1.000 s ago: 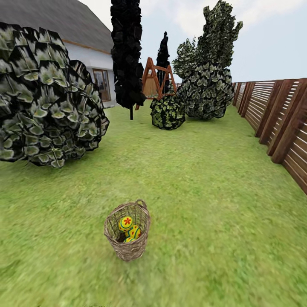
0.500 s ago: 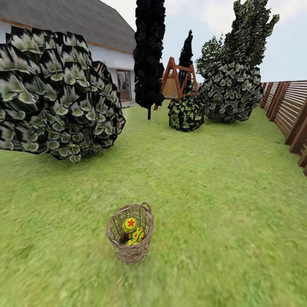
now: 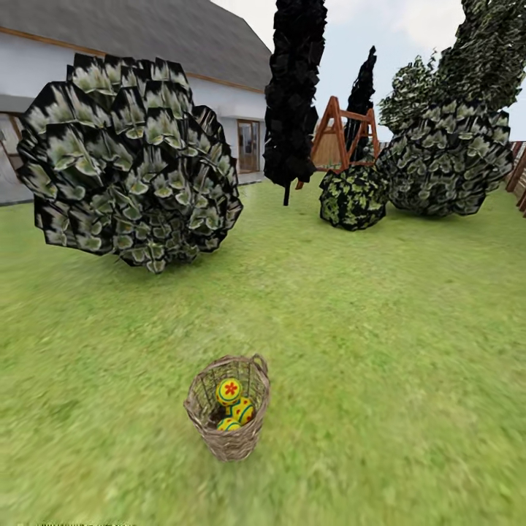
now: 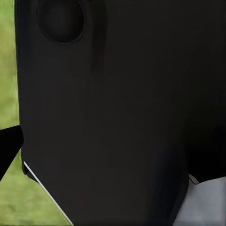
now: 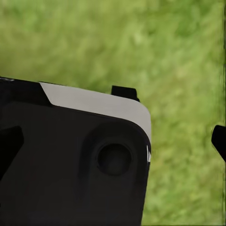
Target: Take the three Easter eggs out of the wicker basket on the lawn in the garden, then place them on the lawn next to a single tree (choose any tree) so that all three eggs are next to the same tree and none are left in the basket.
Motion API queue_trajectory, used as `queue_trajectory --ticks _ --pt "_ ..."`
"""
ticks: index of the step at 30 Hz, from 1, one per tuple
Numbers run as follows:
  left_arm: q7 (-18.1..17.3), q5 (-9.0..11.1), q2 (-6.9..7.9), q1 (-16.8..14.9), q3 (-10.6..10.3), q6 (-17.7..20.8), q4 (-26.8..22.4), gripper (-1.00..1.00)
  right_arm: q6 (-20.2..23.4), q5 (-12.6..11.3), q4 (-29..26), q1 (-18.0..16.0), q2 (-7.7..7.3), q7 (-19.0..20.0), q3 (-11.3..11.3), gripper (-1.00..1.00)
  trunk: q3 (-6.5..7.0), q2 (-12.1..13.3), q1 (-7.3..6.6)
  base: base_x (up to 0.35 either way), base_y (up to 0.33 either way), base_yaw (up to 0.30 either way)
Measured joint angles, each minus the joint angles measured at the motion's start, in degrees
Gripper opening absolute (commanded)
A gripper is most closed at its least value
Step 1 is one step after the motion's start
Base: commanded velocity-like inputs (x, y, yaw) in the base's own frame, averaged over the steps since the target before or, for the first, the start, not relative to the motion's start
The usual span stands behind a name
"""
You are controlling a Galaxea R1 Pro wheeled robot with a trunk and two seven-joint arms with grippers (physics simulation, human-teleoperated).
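— Several items on my head camera, logged by size. Lawn point(image 3: 380, 321): green grass across the whole ground, from my base out to the house. House point(image 3: 146, 44): white walls, grey roof, far left. Big bush point(image 3: 131, 161): dark mottled leaves, left of centre, well beyond the basket. Second large leafy mass point(image 3: 449, 164) at far right, and a small round bush point(image 3: 354, 196) just beside it. Dark conifer point(image 3: 294, 88), tall, centre back, with a wooden playset point(image 3: 337, 135) behind it.

— And the task's things?

— Wicker basket point(image 3: 229, 416): upright on the lawn, low in my view and a little left of centre, well apart from every bush and tree. Easter eggs point(image 3: 229, 391): inside the basket, yellow with red marks; I count one on top with a red flower and at least two partly hidden beneath it.

— Grippers?

— Left wrist camera: dark robot body point(image 4: 113, 113) close up, grass at the edge. Right wrist camera: dark housing with a pale strip point(image 5: 94, 102) over grass. Whether either gripper's fingers stand apart or together, I cannot tell.
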Motion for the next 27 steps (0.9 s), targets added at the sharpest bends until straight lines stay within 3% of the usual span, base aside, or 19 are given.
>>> queue_trajectory --ticks 27 --pt "0.0 0.0 -0.02 0.0 0.0 0.0 0.0 1.00 0.1 0.0 0.0 0.0 0.01 0.0 0.0 1.00 0.00 0.0 0.00 0.171 -0.293 0.294"
